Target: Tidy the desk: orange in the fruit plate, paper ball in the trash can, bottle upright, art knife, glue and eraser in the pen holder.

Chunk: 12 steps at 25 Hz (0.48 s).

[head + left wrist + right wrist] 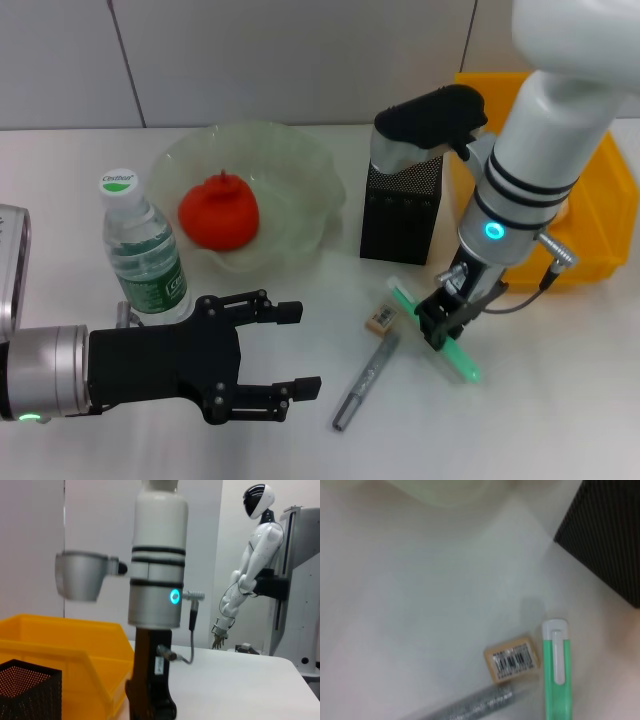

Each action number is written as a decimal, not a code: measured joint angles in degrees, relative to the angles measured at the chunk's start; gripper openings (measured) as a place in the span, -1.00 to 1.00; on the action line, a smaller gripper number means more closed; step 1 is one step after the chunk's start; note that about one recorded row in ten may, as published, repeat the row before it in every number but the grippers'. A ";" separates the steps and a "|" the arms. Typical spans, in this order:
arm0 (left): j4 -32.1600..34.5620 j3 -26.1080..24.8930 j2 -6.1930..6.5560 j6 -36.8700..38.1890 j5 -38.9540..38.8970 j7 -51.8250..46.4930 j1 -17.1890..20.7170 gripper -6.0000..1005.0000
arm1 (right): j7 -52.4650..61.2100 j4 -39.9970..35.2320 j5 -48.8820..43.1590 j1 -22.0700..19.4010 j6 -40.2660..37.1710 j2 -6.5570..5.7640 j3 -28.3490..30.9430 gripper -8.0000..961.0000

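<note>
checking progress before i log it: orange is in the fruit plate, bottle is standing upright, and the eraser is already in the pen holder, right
Not quite. The eraser is not in the pen holder; the head view shows it lying on the desk beside the glue and the grey art knife. The orange is in the fruit plate, and the bottle stands upright.

Red-orange orange [219,211] in a translucent pale green fruit plate [300,160]. Clear bottle [145,250] with green label and white cap. Black mesh pen holder [400,215]; bright yellow trash can [600,230]. Mint-green glue [556,675] with white clip; beige eraser [512,659] with black barcode; grey metallic art knife [366,380]. Black left gripper [285,350].
</note>
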 joint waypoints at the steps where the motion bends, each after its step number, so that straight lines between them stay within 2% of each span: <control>1: 0.00 0.00 0.00 0.00 0.00 0.00 0.01 0.62 | 0.21 -2.88 -0.08 -1.03 -1.15 -0.13 0.06 -0.61; 2: 0.00 0.00 0.00 0.00 -0.01 0.00 0.03 0.62 | 0.44 -5.42 -0.20 -1.85 -2.32 -0.16 0.06 -0.61; 3: 0.00 0.00 0.00 0.00 -0.05 0.00 0.07 0.62 | 0.82 -11.36 -0.50 -3.80 -4.62 -0.26 0.09 -0.61; 4: 0.00 0.00 0.01 0.00 -0.21 -0.02 0.16 0.62 | 0.82 -11.36 -0.50 -3.80 -4.62 -0.26 0.09 -0.61; 5: 0.00 0.00 0.02 0.00 -0.28 -0.03 0.20 0.62 | 0.93 -18.34 -1.17 -6.40 -7.16 -0.29 0.43 -0.61; 6: 0.00 0.00 0.04 0.00 -0.41 -0.05 0.26 0.62 | 0.93 -18.34 -1.17 -6.40 -7.16 -0.29 0.43 -0.61; 8: 0.00 0.00 0.07 -0.01 -0.60 -0.07 0.34 0.62 | 0.86 -24.92 -1.57 -9.06 -9.32 -0.29 1.16 -0.61; 10: 0.00 0.00 0.15 -0.05 -1.12 -0.25 0.52 0.62 | -0.63 -34.44 -1.32 -13.31 -11.16 -0.28 3.02 -0.61; 12: 0.00 -0.01 0.17 -0.22 -1.25 -0.28 0.58 0.61 | -2.38 -40.17 0.32 -16.37 -11.32 -0.27 4.99 -0.61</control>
